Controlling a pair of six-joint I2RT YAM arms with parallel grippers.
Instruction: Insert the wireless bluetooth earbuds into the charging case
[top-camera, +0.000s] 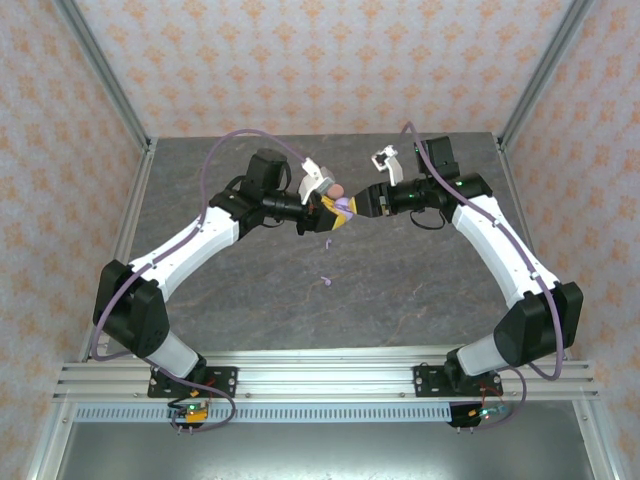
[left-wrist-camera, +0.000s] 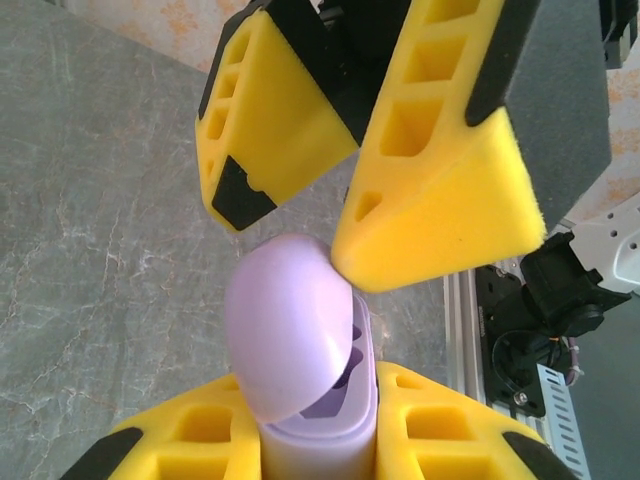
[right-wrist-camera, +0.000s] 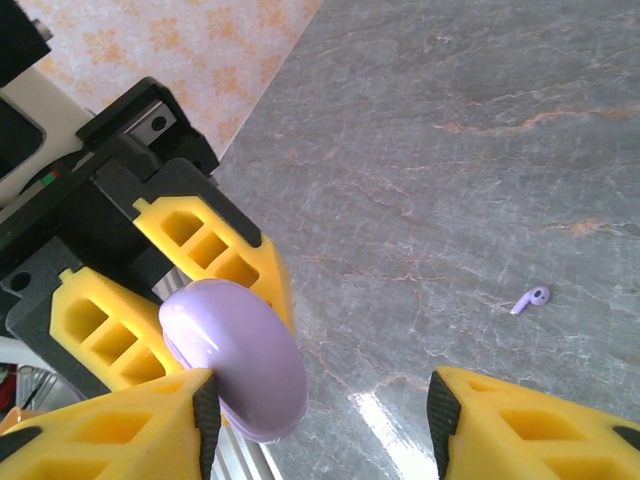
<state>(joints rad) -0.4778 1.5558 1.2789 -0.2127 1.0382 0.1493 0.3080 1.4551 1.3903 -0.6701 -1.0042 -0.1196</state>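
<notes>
Hanging above the middle of the table (top-camera: 400, 300), the left jaws are pinching the base of a lavender charging case (left-wrist-camera: 300, 350). Its domed lid is swung open and the wells inside partly show. The right jaws face them from the opposite side and are spread apart, with the tip of one yellow finger (left-wrist-camera: 440, 200) touching the raised lid. Two lavender earbuds lie on the grey table, closer to the near edge than the case and well apart from both sets of jaws. Whether any earbud sits inside the case I cannot tell
</notes>
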